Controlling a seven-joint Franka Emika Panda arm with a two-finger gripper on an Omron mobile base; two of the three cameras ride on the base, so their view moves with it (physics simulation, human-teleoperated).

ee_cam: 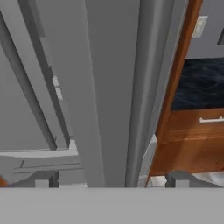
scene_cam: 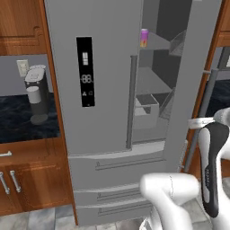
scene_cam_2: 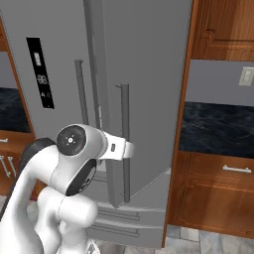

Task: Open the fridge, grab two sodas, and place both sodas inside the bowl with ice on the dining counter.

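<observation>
The grey steel fridge [scene_cam: 103,67] has its left door closed and its right door [scene_cam_2: 149,74] partly open. Inside, a purple-magenta soda [scene_cam: 143,37] with an orange lower part stands on an upper shelf. My gripper [ee_cam: 113,180] is open, its fingertips [ee_cam: 43,179] wide apart, facing the edge of the open door [ee_cam: 109,87] low down. My white hand [scene_cam_2: 119,149] sits right at the door's vertical bar handle [scene_cam_2: 124,129]. The bowl and the dining counter are out of view.
A grey coffee machine [scene_cam: 36,94] stands on the dark counter [scene_cam: 18,117] left of the fridge. Brown wood cabinets [scene_cam_2: 218,183] flank the fridge closely on the right. Fridge drawers [scene_cam: 117,179] lie below the doors. The open door takes up the space in front of the arm.
</observation>
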